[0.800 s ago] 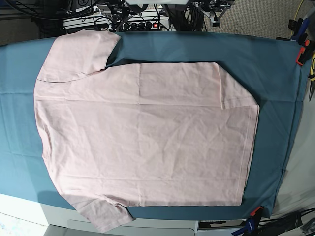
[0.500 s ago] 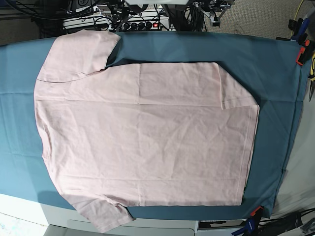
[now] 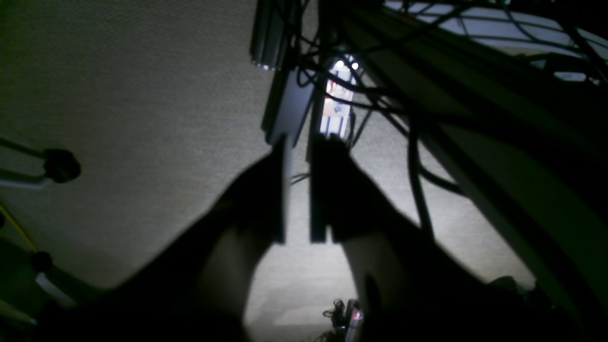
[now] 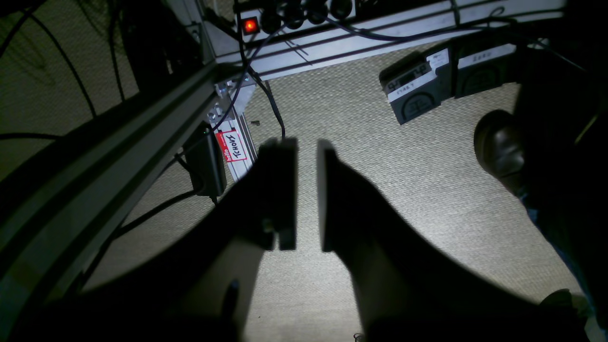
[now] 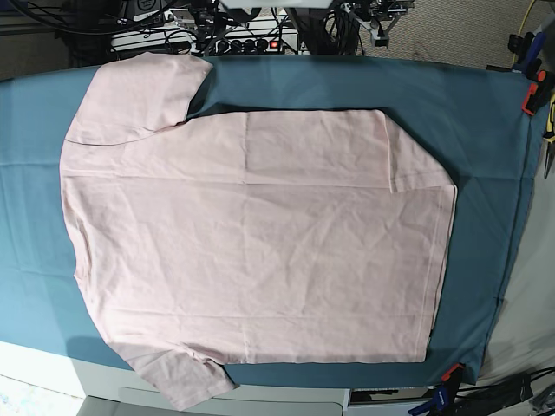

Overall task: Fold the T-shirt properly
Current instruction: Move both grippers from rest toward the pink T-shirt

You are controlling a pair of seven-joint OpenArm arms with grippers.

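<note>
Teal cloth covers the wide worktop [image 5: 486, 130] seen from the base view, clipped at its right edge by an orange clamp [image 5: 532, 94]. Spread flat across it, filling most of the frame, lies the large pale pink short-sleeved cotton T-shirt [image 5: 260, 243], plain side up, one sleeve at the upper left, the other hanging over the bottom edge. Tangled black cables and equipment [image 5: 251, 26] crowd the top edge. Both grippers appear there too.

The wrist views also show the arms, both dim and pointed at beige carpet. The left pincer [image 3: 298, 190] stands shut, just a narrow gap between its dark jaws, with cables beyond. The right pincer [image 4: 306, 190] is likewise shut, empty; a red-lit power strip [image 4: 294, 19] sits at the top and a dark shoe [image 4: 498, 142] at the right.
</note>
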